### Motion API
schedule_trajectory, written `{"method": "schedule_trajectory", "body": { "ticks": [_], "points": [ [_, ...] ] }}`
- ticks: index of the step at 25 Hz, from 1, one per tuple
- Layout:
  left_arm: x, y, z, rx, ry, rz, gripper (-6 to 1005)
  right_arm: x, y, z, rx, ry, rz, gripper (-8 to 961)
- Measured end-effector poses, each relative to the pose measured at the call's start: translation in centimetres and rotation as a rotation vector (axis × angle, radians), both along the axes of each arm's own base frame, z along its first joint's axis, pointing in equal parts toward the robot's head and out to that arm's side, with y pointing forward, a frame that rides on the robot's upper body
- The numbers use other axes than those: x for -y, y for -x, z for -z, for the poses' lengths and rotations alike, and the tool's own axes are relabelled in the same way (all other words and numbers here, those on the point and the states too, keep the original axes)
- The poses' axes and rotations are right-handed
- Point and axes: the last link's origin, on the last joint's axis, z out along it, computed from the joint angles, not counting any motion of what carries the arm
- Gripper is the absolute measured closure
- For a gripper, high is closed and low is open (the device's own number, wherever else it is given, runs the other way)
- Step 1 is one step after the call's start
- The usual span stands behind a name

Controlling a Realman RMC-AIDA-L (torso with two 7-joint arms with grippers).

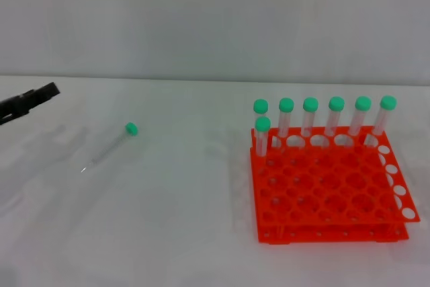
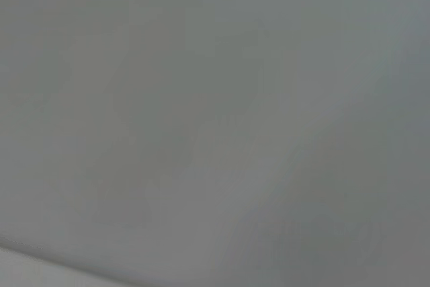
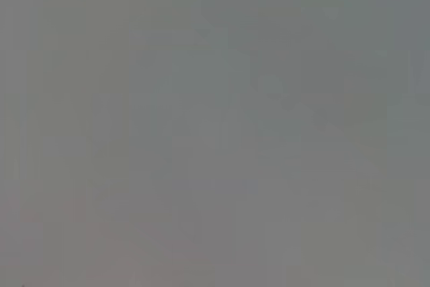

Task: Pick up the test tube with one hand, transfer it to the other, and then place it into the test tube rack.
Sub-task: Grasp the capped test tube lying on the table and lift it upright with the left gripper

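White tabletop (image 1: 188,233) under a plain grey wall holds the test tube (image 1: 111,144) lying flat on the left, its long axis diagonal, green cap toward the far right and tip toward the near left. Well apart on the right stands the test tube rack (image 1: 329,189), seven capped tubes (image 1: 336,117) upright along its far side. Only the left gripper (image 1: 30,101) shows, at the left edge beyond the tube; whether it is wide or narrow cannot be told.

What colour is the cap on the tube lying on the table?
Bright green; the test tube shows best in the head view.
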Motion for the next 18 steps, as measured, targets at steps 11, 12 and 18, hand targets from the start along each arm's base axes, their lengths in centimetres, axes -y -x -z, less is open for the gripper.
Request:
{"method": "schedule_trajectory", "body": {
  "ticks": [11,12,18],
  "points": [
    [-4.0,-4.9,-3.2,-0.334,0.422,-0.027,349,-0.6,0.6,0.1,-0.002,0.003,-0.018,80],
    [-4.1,-5.1,-3.3,-0.356,0.448,-0.033,348,-0.6,0.6,0.1,-0.001,0.004,-0.019,80],
    [-4.7,-6.2,-3.3,-0.488,0.559,-0.066,348,-0.6,0.7,0.1,-0.001,0.008,-0.019,80]
  ]
}}
